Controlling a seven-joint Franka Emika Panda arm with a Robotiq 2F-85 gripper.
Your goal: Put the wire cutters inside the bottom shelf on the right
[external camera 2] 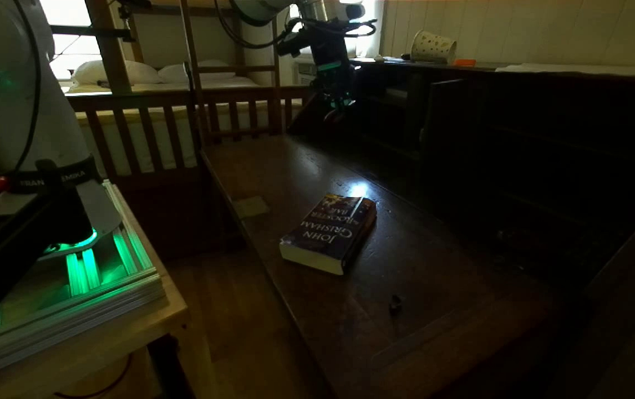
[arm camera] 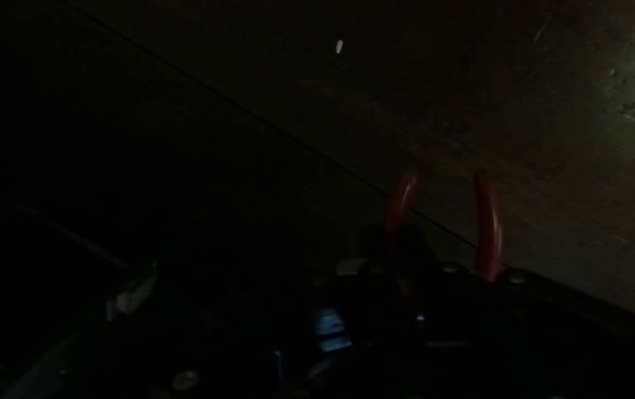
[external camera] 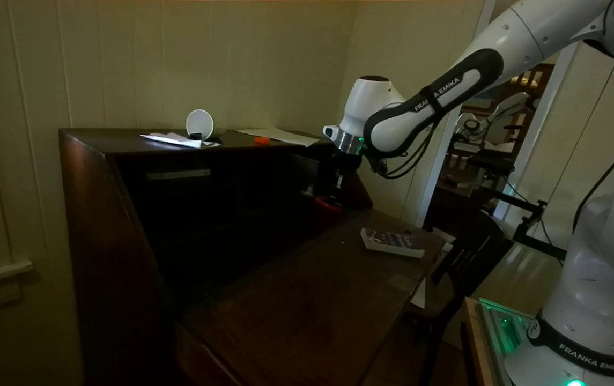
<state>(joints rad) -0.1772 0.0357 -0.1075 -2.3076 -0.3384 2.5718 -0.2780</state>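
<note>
The wire cutters, a slim hand tool with two red handles, show in the wrist view (arm camera: 490, 227). Their head is lost in shadow at my gripper (arm camera: 439, 271). In both exterior views the red handles (external camera: 329, 203) (external camera 2: 333, 116) hang just below my gripper (external camera: 334, 185) (external camera 2: 340, 100). The gripper is shut on the wire cutters and holds them above the desk's inner side, in front of the shelves. The finger edges are very dark. The desk's shelves (external camera: 178, 175) (external camera 2: 572, 133) are deep in shadow; the bottom shelf's edges are hard to make out.
A small cabinet door (external camera 2: 445, 116) stands open amid the shelves. A thick book (external camera: 391, 242) (external camera 2: 331, 233) and a small dark object (external camera 2: 395, 303) lie on the desktop (external camera: 296, 305). A white cup (external camera: 199, 124), papers (external camera: 280, 136) and an orange item (external camera: 262, 140) are on the desk's top.
</note>
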